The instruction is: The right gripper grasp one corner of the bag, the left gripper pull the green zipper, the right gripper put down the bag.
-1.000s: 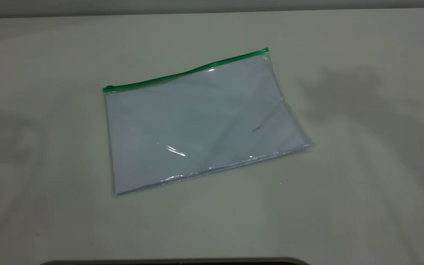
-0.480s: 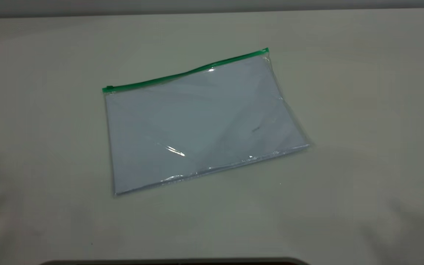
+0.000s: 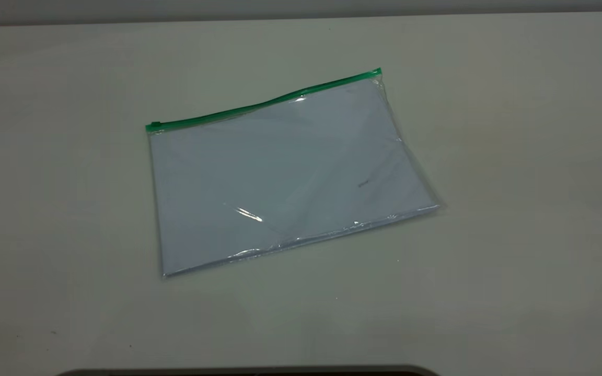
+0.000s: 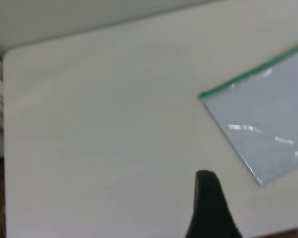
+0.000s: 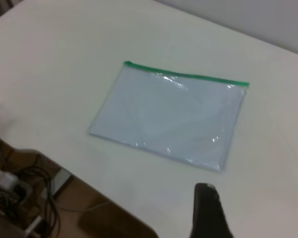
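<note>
The bag [image 3: 285, 177] lies flat on the pale table [image 3: 515, 156], clear plastic over bluish-white sheets. The green zipper [image 3: 264, 104] runs along its far long edge, with the slider tab [image 3: 154, 125] at the left end. Neither gripper shows in the exterior view. In the left wrist view the left gripper [image 4: 208, 198] is a black wedge above bare table, apart from the bag [image 4: 263, 129] and its zipper [image 4: 248, 77]. In the right wrist view the right gripper [image 5: 206, 208] hangs high above the table, well clear of the bag [image 5: 169, 116] and zipper [image 5: 188, 76].
The table's far edge [image 3: 301, 18] meets a grey wall. A dark rounded rim [image 3: 249, 371] lies at the near edge. In the right wrist view, cables and boxes [image 5: 20, 188] sit on the floor beyond the table's edge.
The arm shadows that lay on the table at left and right have faded and slid off. The bag has not moved.
</note>
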`<state>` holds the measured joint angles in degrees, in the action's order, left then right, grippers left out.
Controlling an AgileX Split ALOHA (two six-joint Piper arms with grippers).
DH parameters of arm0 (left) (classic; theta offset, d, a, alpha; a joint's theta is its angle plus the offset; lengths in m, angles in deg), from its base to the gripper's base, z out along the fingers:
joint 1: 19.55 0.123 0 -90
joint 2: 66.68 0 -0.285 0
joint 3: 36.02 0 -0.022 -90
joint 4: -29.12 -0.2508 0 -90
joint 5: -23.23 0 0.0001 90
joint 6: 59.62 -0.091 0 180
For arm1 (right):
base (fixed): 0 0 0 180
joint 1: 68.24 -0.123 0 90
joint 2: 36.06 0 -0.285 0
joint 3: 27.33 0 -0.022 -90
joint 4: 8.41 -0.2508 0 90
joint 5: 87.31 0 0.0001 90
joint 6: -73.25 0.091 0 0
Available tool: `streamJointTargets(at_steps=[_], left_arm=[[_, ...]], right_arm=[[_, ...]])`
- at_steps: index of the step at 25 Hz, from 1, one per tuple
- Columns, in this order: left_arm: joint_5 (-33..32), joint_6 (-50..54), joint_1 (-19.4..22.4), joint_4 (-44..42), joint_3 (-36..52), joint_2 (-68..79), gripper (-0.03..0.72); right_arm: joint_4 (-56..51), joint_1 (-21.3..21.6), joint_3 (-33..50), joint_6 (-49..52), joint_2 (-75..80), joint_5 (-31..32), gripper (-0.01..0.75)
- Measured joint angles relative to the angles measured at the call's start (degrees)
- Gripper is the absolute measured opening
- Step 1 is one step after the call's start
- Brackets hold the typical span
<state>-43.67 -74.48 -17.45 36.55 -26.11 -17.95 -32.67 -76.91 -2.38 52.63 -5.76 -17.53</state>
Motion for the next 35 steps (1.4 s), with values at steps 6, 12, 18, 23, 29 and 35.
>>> streamJointTargets(at_steps=[6, 12, 18, 23, 29, 35], left_arm=[[0.0, 2.07, 0.0, 1.08, 14.44, -13.14, 0.551], [0.0, 2.19, 0.0, 1.2, 25.41, -23.32, 0.551], [0.0, 2.19, 0.0, 1.25, 32.59, -31.22, 0.551], [0.0, 2.19, 0.0, 1.31, 35.79, -33.32, 0.551], [0.21, 2.23, 0.0, 2.43, 37.34, -33.34, 0.551], [0.93, 2.47, 0.0, 0.87, 38.96, -33.34, 0.551]], right_arm=[[5.11, 0.0, 8.77, 0.8, -9.29, -0.03, 0.524], [10.78, 0.0, 16.86, 1.17, -16.02, -1.5, 0.524], [14.12, 0.0, 22.08, 2.78, -20.85, -3.55, 0.524], [14.76, 0.0, 24.48, 5.54, -23.43, -4.26, 0.524], [14.92, 0.0, 24.57, 5.98, -23.44, -4.35, 0.524], [14.92, 0.0, 24.57, 5.98, -23.44, -4.35, 0.524]])
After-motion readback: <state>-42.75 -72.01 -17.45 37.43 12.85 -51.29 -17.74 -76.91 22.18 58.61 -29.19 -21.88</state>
